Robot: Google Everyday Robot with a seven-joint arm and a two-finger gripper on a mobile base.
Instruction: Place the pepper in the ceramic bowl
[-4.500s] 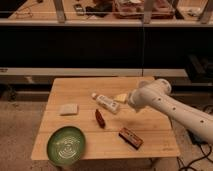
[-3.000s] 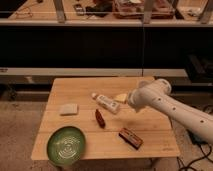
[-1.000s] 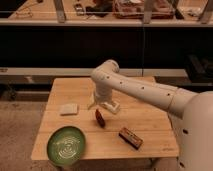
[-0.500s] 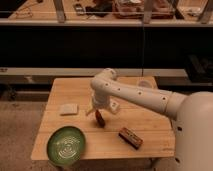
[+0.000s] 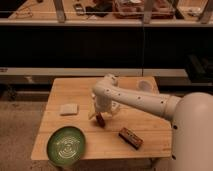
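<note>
While gripper (image 5: 97, 115) sits at slim, dark red pepper (image 5: 100, 120), hold on it unclear; green swirled ceramic bowl (image 5: 66, 145) apart

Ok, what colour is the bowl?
The bowl is green with pale swirls, camera view; the pincer hangs over the pepper.

The arm (image 5: 145, 101) is 1 smooth white tube with rounded joints and small dark dots (image 5: 131, 96) along its side, widening into a bulky white shell (image 5: 194, 131). The pale gripper (image 5: 98, 114) hangs at the arm's left end, mid-view.
</note>
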